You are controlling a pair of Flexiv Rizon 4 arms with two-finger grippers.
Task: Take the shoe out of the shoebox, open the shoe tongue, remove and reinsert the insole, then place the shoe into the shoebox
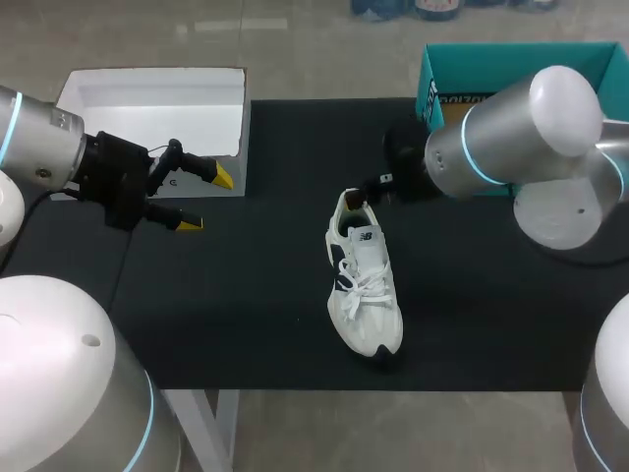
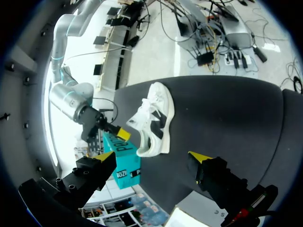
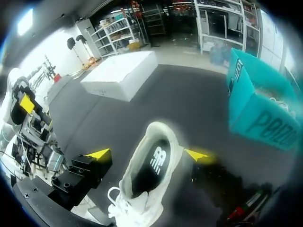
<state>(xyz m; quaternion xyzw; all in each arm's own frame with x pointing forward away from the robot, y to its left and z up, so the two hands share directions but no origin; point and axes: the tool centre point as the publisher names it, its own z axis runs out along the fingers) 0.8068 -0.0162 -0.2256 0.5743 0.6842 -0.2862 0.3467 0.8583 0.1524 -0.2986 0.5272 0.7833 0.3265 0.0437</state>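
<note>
Black matting covers the table (image 1: 246, 295), and the shoe (image 1: 366, 295) stands on its sole near the middle, outside both boxes. Its toe points to the near edge and its heel to the far side. A white box (image 1: 147, 113) sits at the far left corner and a teal box (image 1: 491, 47) at the far right.

From the head view the left gripper (image 1: 206, 200) hangs over the table's left part, just beside the white box and well apart from the shoe. Its fingers are spread wide with nothing between them. The right gripper (image 1: 366, 197) is at the shoe's heel, but the arm's bulk hides most of it, so this view does not settle how its fingers stand.

The right wrist view does: the right gripper (image 3: 148, 154) is spread wide, one yellow tip on each side of the heel, and neither tip can be seen to press the shoe (image 3: 149, 189). This view alone looks down into the shoe's mouth, where a dark insole (image 3: 156, 165) with a pale logo lies flat inside. Laces (image 3: 120, 203) bunch on the toe side of the mouth. The white box (image 3: 120, 71) and the teal box (image 3: 258, 118) lie ahead.

The left wrist view shows the left gripper (image 2: 153, 155) empty and the shoe (image 2: 156, 113) side-on ahead of it. One yellow tip of the other arm is at the heel, and the teal box (image 2: 124, 161) is close behind.
</note>
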